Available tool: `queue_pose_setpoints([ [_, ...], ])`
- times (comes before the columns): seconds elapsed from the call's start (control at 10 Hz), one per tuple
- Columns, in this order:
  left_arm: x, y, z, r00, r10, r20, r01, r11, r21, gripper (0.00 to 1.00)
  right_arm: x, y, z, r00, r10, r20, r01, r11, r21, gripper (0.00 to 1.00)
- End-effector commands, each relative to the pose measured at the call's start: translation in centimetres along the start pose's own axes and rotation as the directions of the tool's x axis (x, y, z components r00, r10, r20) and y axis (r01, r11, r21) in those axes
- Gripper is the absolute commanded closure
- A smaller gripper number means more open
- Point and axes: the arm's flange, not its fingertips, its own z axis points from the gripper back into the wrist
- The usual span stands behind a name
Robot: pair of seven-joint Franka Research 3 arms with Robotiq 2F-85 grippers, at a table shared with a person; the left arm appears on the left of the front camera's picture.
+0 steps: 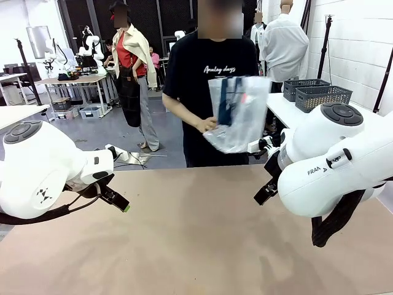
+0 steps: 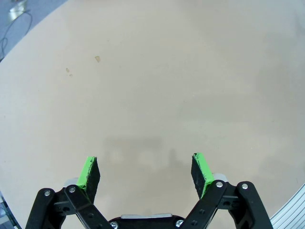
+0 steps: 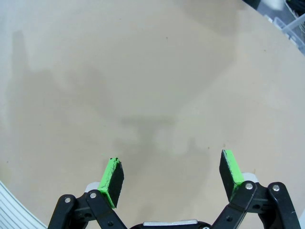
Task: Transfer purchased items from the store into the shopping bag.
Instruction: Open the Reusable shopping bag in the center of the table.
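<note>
Across the table a person's hand (image 1: 207, 125) holds up the shopping bag (image 1: 242, 114), translucent plastic with dark navy straps, above the far edge. My left gripper (image 1: 120, 203) hangs low at the left over the bare tabletop, and in the left wrist view it (image 2: 145, 167) is open with nothing between its green pads (image 2: 88, 172). My right gripper (image 1: 265, 192) hangs at the right just below the bag. In the right wrist view it (image 3: 172, 171) is open too, over bare table. No basket stands on my table.
The beige table (image 1: 196, 246) spreads between both arms. Two dark grey lattice baskets (image 1: 316, 92) sit on a white side table at the back right; I cannot tell whether either is the store. Other people and workbenches stand farther back.
</note>
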Motion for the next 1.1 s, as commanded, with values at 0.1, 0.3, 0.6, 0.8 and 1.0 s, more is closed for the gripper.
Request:
queue_pose_setpoints([
  [0.1,-0.04,0.14,0.01,1.0,0.003,0.0,-0.003,1.0,0.0,0.0,0.0,-0.01,0.0,1.0,0.0,0.0,0.0,1.0,0.0,0.0],
  [0.3,-0.04,0.14,0.01,1.0,0.003,0.0,-0.003,1.0,0.0,0.0,0.0,-0.01,0.0,1.0,0.0,0.0,0.0,1.0,0.0,0.0],
  [0.6,-0.04,0.14,0.01,1.0,0.003,0.0,-0.003,1.0,0.0,0.0,0.0,-0.01,0.0,1.0,0.0,0.0,0.0,1.0,0.0,0.0],
  [0.8,-0.04,0.14,0.01,1.0,0.003,0.0,-0.003,1.0,0.0,0.0,0.0,-0.01,0.0,1.0,0.0,0.0,0.0,1.0,0.0,0.0],
  [1.0,-0.04,0.14,0.01,1.0,0.003,0.0,-0.003,1.0,0.0,0.0,0.0,-0.01,0.0,1.0,0.0,0.0,0.0,1.0,0.0,0.0],
])
